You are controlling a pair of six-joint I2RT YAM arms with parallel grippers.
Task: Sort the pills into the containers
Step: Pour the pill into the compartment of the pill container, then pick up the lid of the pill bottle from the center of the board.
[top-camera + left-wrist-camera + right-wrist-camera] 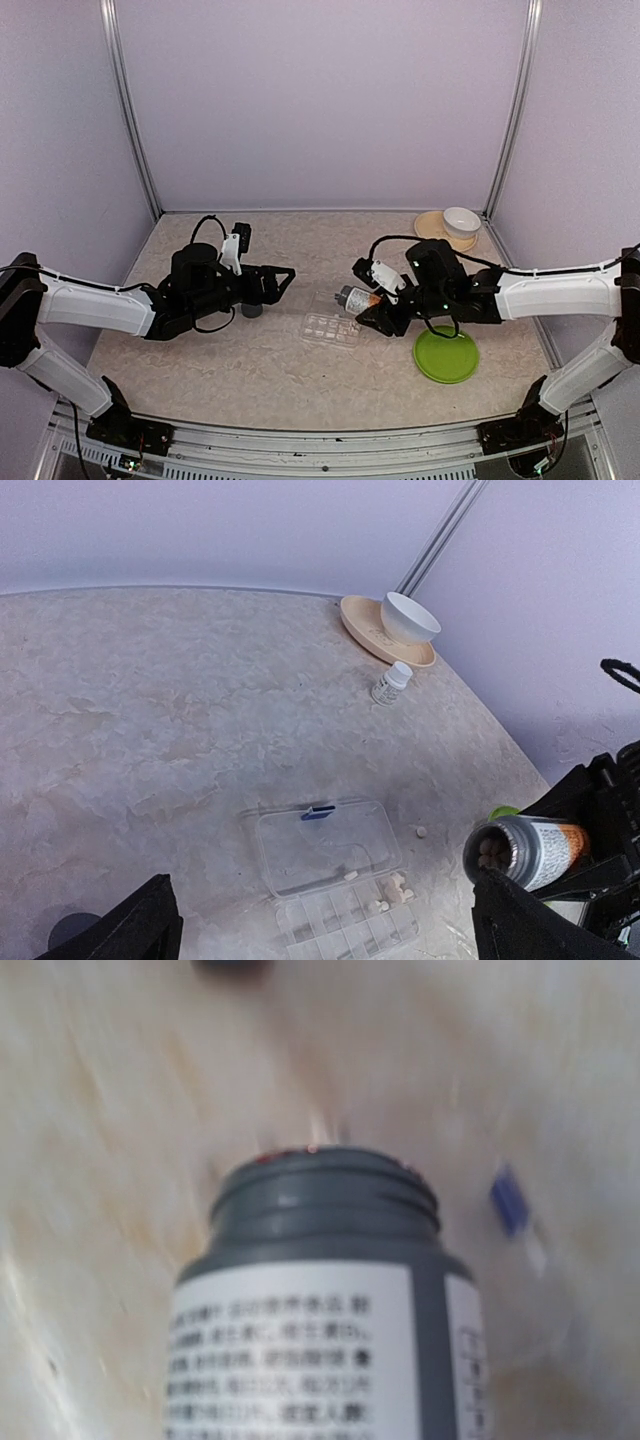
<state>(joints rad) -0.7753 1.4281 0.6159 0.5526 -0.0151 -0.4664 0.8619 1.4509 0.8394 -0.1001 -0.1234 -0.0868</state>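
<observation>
Two grippers hang over marbled table point(250, 370): L gripper point(284, 283) spread wide, empty; R gripper point(370, 304) clamped on bottle point(527, 850). Clear organiser point(328, 852) lies on table btwn them, lid open. Bottle tipped sideways, uncapped. Few pills point(394, 888) in organiser's compartments; one loose pill point(421, 832) just beside.

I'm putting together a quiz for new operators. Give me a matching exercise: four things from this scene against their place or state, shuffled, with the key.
1. white bowl
2. pill bottle
3. pill organiser
4. green plate

a. lid swung open
b. on the tan plate
c. bare, right of the organiser in the top view
d. uncapped, tilted, held in the right fingers

Pairs: 1-b, 2-d, 3-a, 4-c
</observation>
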